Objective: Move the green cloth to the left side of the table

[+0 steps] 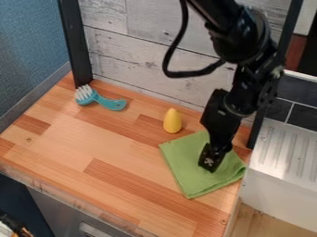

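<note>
One black end effector (212,161) hangs down over the one green cloth (189,169), and from where I stand I can't tell whether it's wide or narrow, or gripping anything. That cloth lies on the right part of the wooden surface (74,150). Just beyond it, on the far side, sits one yellow object (172,121); one teal brush (110,103) with white bristles lies at the far left.
</note>
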